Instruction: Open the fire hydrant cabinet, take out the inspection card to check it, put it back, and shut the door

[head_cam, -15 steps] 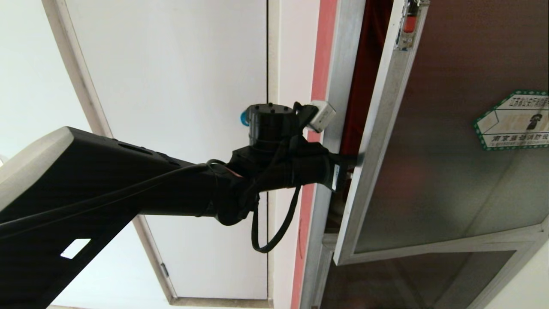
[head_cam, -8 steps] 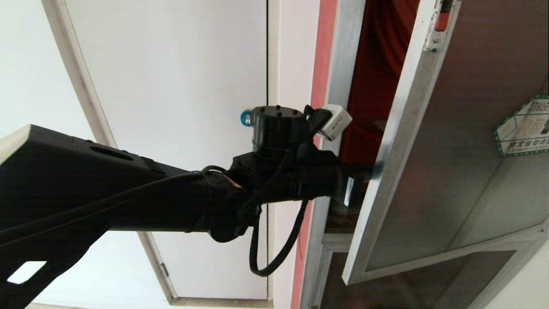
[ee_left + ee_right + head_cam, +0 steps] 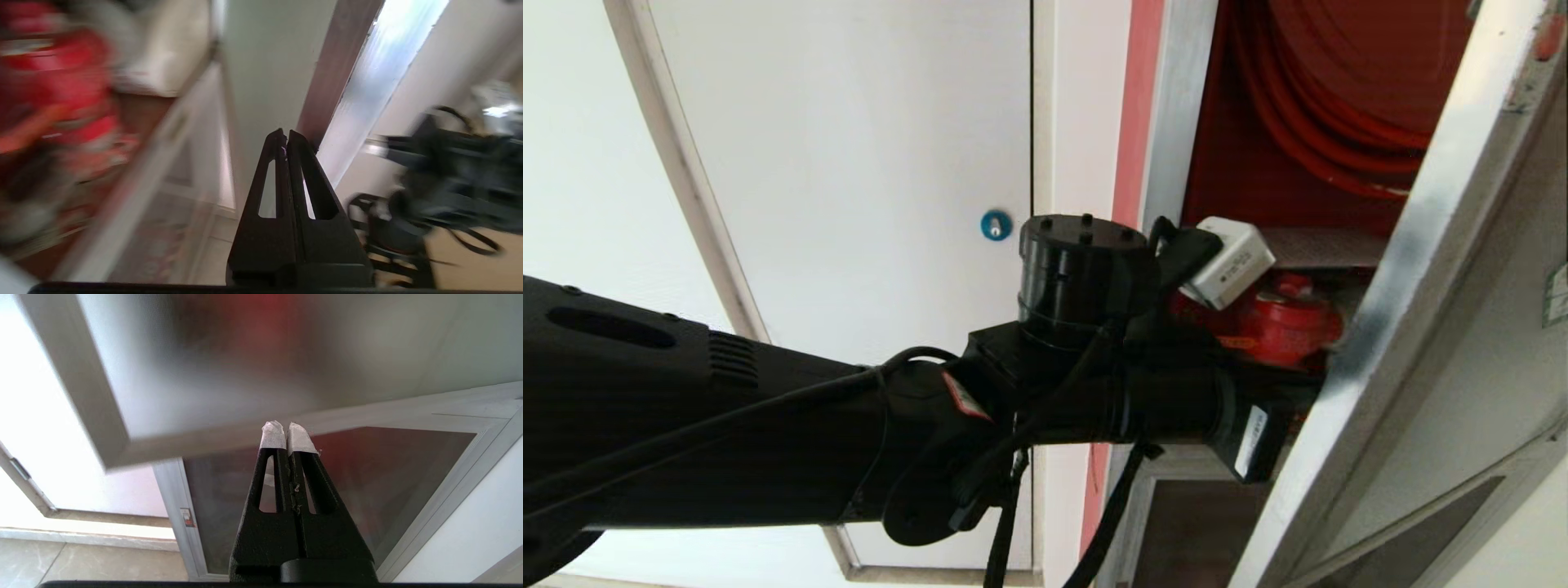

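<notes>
The left gripper (image 3: 286, 136) had its jaws pressed together with nothing between them, and their tips sat against the inner face of the door (image 3: 1405, 269), right at its aluminium edge. In the head view the black left arm (image 3: 768, 433) reached across from the left and ended behind that edge, so the jaws themselves were hidden there. The door stood swung well out from the fire hydrant cabinet (image 3: 1168, 122), its brushed frame slanting just beyond the jaws.

Behind the jaws, inside the red cabinet, the red valve (image 3: 1286, 322) sat close by, and the coiled red hose reel (image 3: 1339, 98) hung higher up. The inspection card could not be made out in any view; the left wrist view was too smeared to tell.

The right gripper (image 3: 289, 428) hung low, its white-taped jaws also pressed together and holding nothing. Ahead of them lay the door's bottom corner (image 3: 118, 453), apart from the tips, and past that the smaller dark glass panel (image 3: 367, 490) below. To the far side of the left arm stood the white door (image 3: 866, 163) with its blue lock (image 3: 996, 224).
</notes>
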Motion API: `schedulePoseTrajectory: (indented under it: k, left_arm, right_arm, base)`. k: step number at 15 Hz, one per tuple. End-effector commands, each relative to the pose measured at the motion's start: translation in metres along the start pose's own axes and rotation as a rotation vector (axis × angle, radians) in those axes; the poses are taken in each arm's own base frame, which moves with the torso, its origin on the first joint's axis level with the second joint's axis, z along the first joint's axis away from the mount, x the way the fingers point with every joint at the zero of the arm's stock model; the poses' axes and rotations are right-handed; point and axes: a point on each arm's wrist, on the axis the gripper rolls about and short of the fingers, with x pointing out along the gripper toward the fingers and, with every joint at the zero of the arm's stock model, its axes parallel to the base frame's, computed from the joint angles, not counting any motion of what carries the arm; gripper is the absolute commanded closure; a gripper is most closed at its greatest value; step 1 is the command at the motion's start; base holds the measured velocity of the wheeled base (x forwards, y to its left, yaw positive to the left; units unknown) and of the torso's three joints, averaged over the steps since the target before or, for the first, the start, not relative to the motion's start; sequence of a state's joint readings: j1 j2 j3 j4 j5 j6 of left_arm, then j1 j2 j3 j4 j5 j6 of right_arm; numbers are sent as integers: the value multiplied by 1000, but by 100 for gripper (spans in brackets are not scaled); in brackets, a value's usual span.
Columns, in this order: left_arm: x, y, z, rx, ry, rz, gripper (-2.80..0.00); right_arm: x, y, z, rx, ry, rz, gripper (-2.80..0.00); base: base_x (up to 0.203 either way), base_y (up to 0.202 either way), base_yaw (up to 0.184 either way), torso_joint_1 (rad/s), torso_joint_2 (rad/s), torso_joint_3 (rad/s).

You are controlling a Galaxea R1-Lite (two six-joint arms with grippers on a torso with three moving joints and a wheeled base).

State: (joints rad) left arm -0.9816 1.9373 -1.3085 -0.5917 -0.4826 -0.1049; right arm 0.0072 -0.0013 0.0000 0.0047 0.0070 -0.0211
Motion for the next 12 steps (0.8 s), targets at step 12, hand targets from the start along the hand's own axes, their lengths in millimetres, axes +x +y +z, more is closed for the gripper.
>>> schedulePoseTrajectory:
  k: [12]
  left_arm:
    - [19, -60, -8, 19, 26, -157, 0]
  right_arm:
    - [0, 0, 0, 0, 0, 1, 0]
  base:
    - [0, 0, 0, 0, 0, 0]
